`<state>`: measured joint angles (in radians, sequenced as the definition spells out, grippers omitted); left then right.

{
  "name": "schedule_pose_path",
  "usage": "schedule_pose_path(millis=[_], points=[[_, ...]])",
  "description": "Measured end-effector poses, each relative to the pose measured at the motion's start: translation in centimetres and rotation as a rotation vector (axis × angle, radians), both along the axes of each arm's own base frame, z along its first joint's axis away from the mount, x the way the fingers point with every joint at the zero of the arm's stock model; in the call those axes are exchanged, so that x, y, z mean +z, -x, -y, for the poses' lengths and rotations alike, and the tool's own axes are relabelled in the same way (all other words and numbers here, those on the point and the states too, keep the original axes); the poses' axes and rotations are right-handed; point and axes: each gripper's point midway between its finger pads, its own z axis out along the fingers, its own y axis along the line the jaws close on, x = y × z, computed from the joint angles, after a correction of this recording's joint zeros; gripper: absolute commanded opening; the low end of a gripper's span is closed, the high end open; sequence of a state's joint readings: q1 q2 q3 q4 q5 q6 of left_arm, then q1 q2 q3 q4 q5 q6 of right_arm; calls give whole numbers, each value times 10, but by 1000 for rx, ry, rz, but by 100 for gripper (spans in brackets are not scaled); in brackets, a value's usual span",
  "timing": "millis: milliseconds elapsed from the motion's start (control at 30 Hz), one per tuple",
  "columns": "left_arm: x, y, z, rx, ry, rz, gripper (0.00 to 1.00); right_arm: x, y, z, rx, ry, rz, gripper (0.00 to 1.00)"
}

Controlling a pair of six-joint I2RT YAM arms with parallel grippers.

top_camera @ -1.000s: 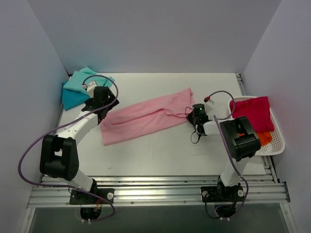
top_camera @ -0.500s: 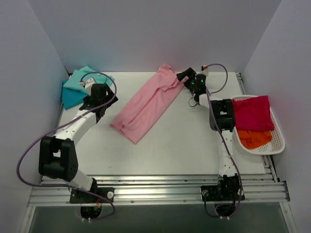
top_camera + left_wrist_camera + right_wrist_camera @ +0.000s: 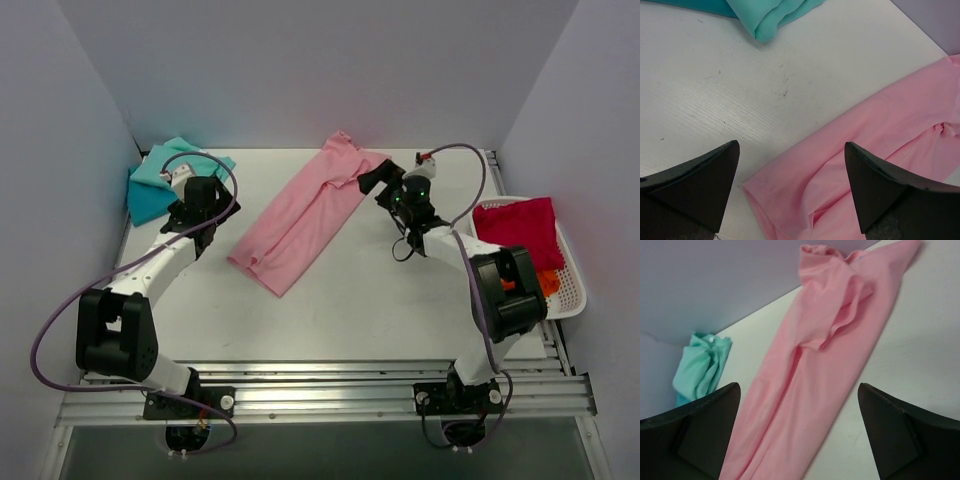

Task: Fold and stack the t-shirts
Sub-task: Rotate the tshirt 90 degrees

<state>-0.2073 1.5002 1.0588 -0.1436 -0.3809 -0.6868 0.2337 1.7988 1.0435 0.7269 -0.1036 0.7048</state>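
A light pink t-shirt point(image 3: 300, 215) lies folded into a long strip, running diagonally from the back wall toward the table's middle. Its near corner point(image 3: 805, 200) shows under my left gripper point(image 3: 791, 144), which hangs open above it and the bare table. In the top view the left gripper point(image 3: 205, 222) is just left of that end. My right gripper point(image 3: 378, 185) is open beside the shirt's far end, holding nothing; its wrist view looks along the pink strip point(image 3: 815, 375) between the spread fingers. Mint green point(image 3: 190, 160) and teal blue point(image 3: 150, 200) shirts lie folded at the back left.
A white lattice basket point(image 3: 572, 298) at the right edge holds a crimson red shirt point(image 3: 520, 230) over an orange one point(image 3: 545, 283). The side and back walls close in the table. The mint shirt point(image 3: 775, 17) is just beyond the left gripper.
The right gripper carried the pink shirt's end to the back, swinging the strip diagonal, then opened, let go and drew back slightly. The left gripper drifted slightly left and stayed open.
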Motion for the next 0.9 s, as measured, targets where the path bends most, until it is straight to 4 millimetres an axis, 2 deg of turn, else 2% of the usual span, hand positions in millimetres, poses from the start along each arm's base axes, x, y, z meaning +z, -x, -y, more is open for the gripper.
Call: schedule_pose_path(millis=[33,100,167,267,333,400,467,567,667,800,900], points=[[-2,1,0,0,0,-1,95,9,15,-12,13,-9,21,100],[-5,2,0,0,0,-7,95,8,45,-42,52,-26,16,100],[-7,3,0,-3,2,-10,96,-11,72,-72,96,-40,-32,100],[-8,2,2,-8,12,-6,96,-65,122,-116,181,-16,-168,100],[-9,2,3,-11,16,-4,95,-90,150,-138,226,10,-236,100],[-11,3,3,-13,17,-9,95,-101,174,-159,273,17,-269,100],[-15,5,3,-14,16,-16,95,-102,193,-180,318,12,-277,100],[-20,8,3,-14,14,-26,95,-100,214,-202,367,-5,-279,100],[-23,11,2,-14,13,-32,96,-101,228,-223,404,-11,-285,100],[-25,16,1,-13,11,-37,95,-107,233,-248,437,-19,-291,100],[-24,18,-1,-11,12,-34,95,-107,232,-254,441,-35,-287,98]])
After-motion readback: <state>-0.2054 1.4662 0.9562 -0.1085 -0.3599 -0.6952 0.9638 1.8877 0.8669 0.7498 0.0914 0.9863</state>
